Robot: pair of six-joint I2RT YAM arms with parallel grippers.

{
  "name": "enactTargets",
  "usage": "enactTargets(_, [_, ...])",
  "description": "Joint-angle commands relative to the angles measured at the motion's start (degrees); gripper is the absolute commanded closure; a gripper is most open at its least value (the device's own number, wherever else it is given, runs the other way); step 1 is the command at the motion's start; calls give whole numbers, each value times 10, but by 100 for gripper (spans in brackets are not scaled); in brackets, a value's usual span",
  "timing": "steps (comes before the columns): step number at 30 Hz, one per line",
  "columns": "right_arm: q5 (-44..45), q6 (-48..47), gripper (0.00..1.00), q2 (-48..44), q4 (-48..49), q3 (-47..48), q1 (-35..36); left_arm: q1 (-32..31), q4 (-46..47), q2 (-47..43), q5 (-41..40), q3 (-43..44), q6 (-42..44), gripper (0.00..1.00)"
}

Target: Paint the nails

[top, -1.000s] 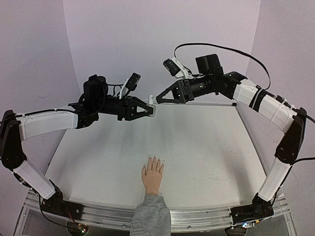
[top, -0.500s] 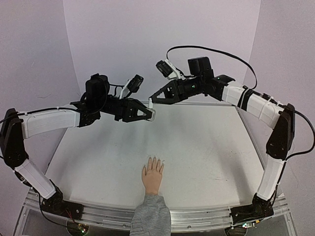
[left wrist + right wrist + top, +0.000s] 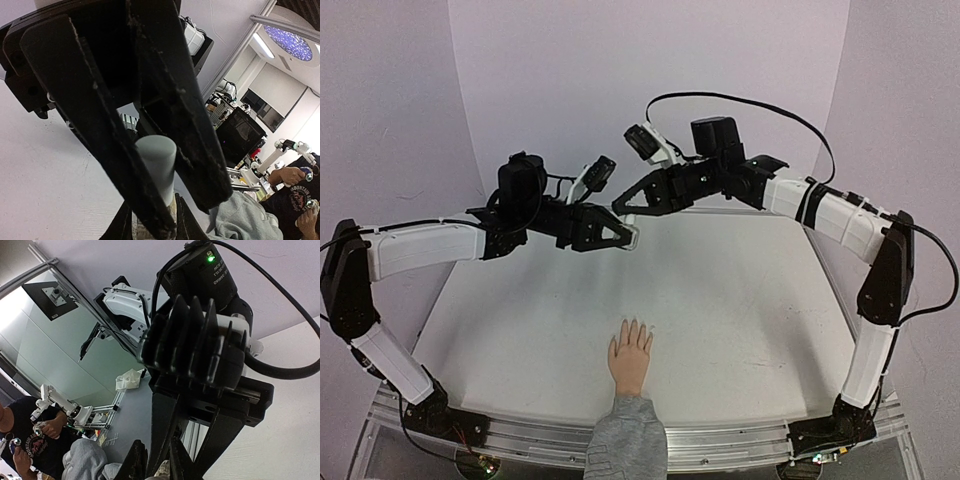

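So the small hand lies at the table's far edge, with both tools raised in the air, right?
No, the top view shows the hand at the table's near edge. The left tool and right tool are indeed raised.

We log a white surface point(image 3: 750, 300) under pale lilac walls point(image 3: 550, 80); both arms point(image 3: 420, 250) white-shelled with black joints, the left claw point(image 3: 630, 234) and right claw point(image 3: 622, 207) plain black. The hand point(image 3: 630, 358) is flesh-coloured, its nails point(image 3: 636, 325) paler, the sleeve cuff point(image 3: 630, 440) mottled grey. In the left wrist view the claw's black fingers point(image 3: 95, 125) show pale scuff marks around a plain grey-white bottle point(image 3: 156, 160); in the right wrist view, a green light point(image 3: 210, 259) on a black housing point(image 3: 212, 282).
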Motion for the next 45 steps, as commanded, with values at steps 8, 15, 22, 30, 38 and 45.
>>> enactTargets(8, [202, -14, 100, -87, 19, -120, 22, 6, -26, -59, -305, -3, 84, 100])
enactTargets(15, [869, 102, 100, -35, -124, -44, 142, -45, -49, -10, -733, 38, 239, 100])
enactTargets(22, [932, 117, 88, 7, -152, 24, 155, -52, -49, 4, -712, 52, 231, 100])
enactTargets(30, [716, 12, 14, -60, -153, 16, 101, -48, -61, -77, -565, -37, 222, 100])
enactTargets(38, [281, -120, 2, -123, -147, -47, 23, -11, -94, -96, -243, -31, 155, 100])
enactTargets(45, [99, -67, 2, -96, -55, -45, 7, -11, -95, -81, -55, 6, 115, 100])
